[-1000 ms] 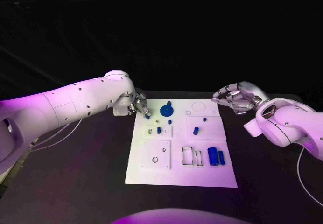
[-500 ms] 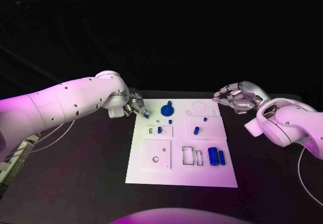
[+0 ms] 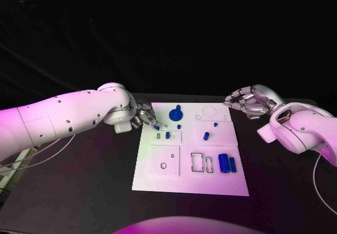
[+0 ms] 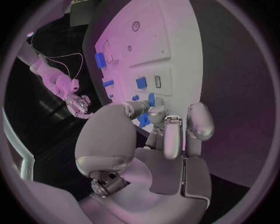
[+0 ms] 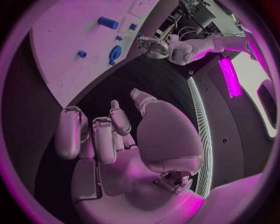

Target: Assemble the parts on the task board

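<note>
Currently the left hand point(image 3: 144, 118) sits at the task board's point(image 3: 189, 183) far left corner, fingers pinched on a small blue part point(image 4: 143, 120) just above the board. The right hand point(image 3: 247, 103) hangs off the far right corner, fingers curled in, holding nothing. Risk: the pinch looks shallow, so the part could twist or drop during seating and miss its slot.

My table point(image 3: 84, 195) is black and matte, running dark to its far edge. Beyond it a black backdrop point(image 3: 168, 44) closes off the far side. Off to my left, a bright strip light point(image 5: 228, 77) glows beside cluttered shelving point(image 5: 201, 11).
</note>
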Robot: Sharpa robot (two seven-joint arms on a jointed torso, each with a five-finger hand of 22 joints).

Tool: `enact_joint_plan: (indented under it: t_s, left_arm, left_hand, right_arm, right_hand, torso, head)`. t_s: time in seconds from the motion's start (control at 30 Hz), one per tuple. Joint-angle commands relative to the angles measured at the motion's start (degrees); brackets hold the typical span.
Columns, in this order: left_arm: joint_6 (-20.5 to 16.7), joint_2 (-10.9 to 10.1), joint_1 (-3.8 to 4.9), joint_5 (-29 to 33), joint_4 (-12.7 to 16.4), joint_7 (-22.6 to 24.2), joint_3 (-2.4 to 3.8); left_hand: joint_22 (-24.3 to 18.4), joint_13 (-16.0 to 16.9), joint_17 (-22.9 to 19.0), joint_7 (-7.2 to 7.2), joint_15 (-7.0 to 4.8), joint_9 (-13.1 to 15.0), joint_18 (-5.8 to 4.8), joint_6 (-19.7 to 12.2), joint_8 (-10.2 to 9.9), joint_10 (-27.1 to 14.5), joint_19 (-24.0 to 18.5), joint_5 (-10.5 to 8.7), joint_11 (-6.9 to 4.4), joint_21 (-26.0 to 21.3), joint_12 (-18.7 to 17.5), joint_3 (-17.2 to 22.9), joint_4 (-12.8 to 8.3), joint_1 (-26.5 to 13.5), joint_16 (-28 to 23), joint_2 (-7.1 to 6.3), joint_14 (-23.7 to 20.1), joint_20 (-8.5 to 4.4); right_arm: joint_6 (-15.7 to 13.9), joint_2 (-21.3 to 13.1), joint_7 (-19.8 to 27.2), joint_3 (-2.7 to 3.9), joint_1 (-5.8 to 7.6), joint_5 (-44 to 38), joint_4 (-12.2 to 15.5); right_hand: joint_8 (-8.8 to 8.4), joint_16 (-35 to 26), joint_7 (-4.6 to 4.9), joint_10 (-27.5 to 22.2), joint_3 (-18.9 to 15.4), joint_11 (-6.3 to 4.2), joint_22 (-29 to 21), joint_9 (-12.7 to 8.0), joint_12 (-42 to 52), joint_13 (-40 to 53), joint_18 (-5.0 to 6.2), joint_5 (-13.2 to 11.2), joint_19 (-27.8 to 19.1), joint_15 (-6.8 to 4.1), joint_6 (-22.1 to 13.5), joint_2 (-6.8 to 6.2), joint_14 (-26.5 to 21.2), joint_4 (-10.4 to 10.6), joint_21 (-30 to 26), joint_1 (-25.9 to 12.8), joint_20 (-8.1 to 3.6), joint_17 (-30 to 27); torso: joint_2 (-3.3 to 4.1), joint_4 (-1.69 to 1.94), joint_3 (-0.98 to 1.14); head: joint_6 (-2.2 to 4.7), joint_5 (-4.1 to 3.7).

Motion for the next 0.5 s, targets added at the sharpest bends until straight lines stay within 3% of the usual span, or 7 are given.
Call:
enact_joint_plan:
  t_s: [0.03,0.33,0.47,0.5]
  left_arm:
    - [-4.45,-0.53,-0.57,-5.46,1.64,2.12,0.03]
    - [-6.42,-1.13,-2.42,-9.49,4.33,2.09,0.01]
    - [-6.27,-1.21,-2.74,-10.24,4.74,1.74,0.01]
    - [-6.02,-1.22,-2.79,-10.44,4.8,1.6,0.01]
  left_hand:
    - [0.36,0.25,8.19,-0.47,-0.57,0.56,-0.35,0.31,0.55,0.56,0.53,0.4,0.0,0.3,0.41,8.6,-8.1,-0.14,0.25,0.12,4.16,-0.15]
    - [0.78,1.15,8.07,-0.67,-0.75,0.66,-0.41,0.8,0.77,1.43,0.77,0.71,-0.21,0.57,1.01,9.66,-8.48,-0.73,0.21,-0.57,4.16,-0.31]
    - [1.08,1.43,8.13,-0.83,-0.9,0.77,-0.46,1.16,0.97,1.86,0.94,1.5,-0.37,0.76,1.2,10.46,-8.71,-1.26,0.26,-1.12,4.19,-0.46]
    - [1.15,1.4,8.12,-0.9,-0.97,0.86,-0.47,1.33,1.1,1.96,0.98,2.5,-0.45,0.82,1.17,10.81,-8.81,-1.57,0.26,-1.43,4.2,-0.54]
  right_arm:
    - [-0.24,-0.03,0.37,0.02,-0.02,-0.03,-0.02]
    - [-0.24,-0.15,0.38,0.02,-0.02,-0.03,-0.04]
    - [-0.24,-0.2,0.37,0.02,-0.02,-0.03,-0.04]
    - [-0.25,-0.21,0.36,0.02,-0.02,-0.03,-0.04]
  right_hand:
    - [0.26,-0.35,-0.03,-0.24,-0.04,0.04,3.28,0.05,-0.22,0.01,1.07,0.22,-0.3,-0.27,-0.34,0.32,3.31,0.42,-0.38,-0.14,0.01,4.47]
    - [0.26,-0.35,-0.03,-0.24,-0.04,0.04,3.28,0.05,-0.22,0.01,1.07,0.22,-0.3,-0.27,-0.34,0.32,3.31,0.42,-0.38,-0.14,0.01,4.47]
    - [0.26,-0.35,-0.03,-0.24,-0.04,0.04,3.28,0.05,-0.22,0.01,1.07,0.22,-0.3,-0.27,-0.34,0.32,3.31,0.42,-0.38,-0.14,0.01,4.47]
    - [0.26,-0.35,-0.03,-0.24,-0.04,0.04,3.28,0.05,-0.22,0.01,1.07,0.22,-0.3,-0.27,-0.34,0.32,3.31,0.42,-0.38,-0.14,0.01,4.47]
  torso:
    - [-0.02,-0.04,-0.02]
    - [0.04,-0.07,-0.02]
    - [0.08,-0.1,-0.02]
    - [0.08,-0.11,-0.02]
  head:
    - [-0.03,0.05]
    - [-0.13,0.0]
    - [-0.19,0.03]
    - [-0.21,0.05]
